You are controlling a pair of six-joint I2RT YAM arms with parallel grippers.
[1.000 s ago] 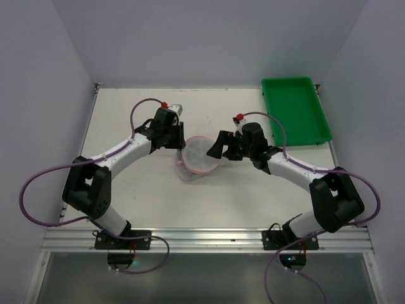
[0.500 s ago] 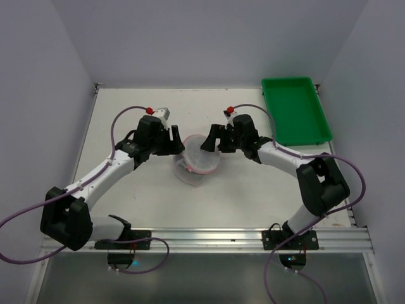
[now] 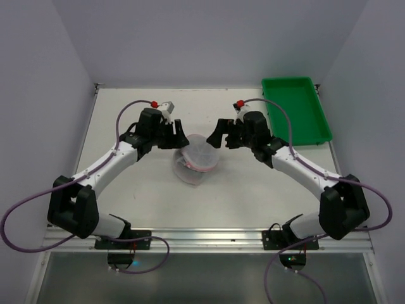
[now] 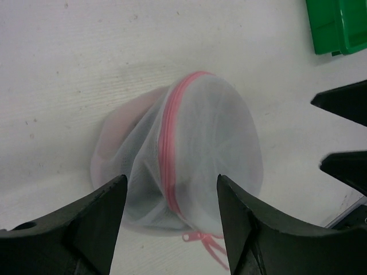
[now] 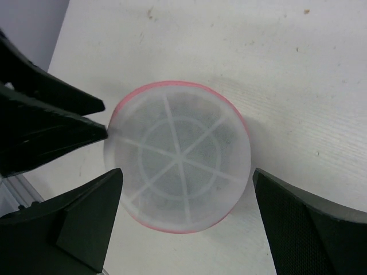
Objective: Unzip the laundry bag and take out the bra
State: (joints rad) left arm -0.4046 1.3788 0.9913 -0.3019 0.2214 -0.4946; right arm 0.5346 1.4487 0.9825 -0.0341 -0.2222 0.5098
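Round mesh laundry bag (image 3: 198, 158), zipped, tilted

Two arms (image 3: 297, 168) — white links (image 3: 107, 161), black joints (image 3: 73, 206), red knobs (image 3: 154, 103) — with purple cables (image 3: 118, 123).

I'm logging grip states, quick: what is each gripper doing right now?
Left gripper: open, gripping nothing, facing the laundry bag.
Right gripper: open, gripping nothing, facing the same bag from the other side.
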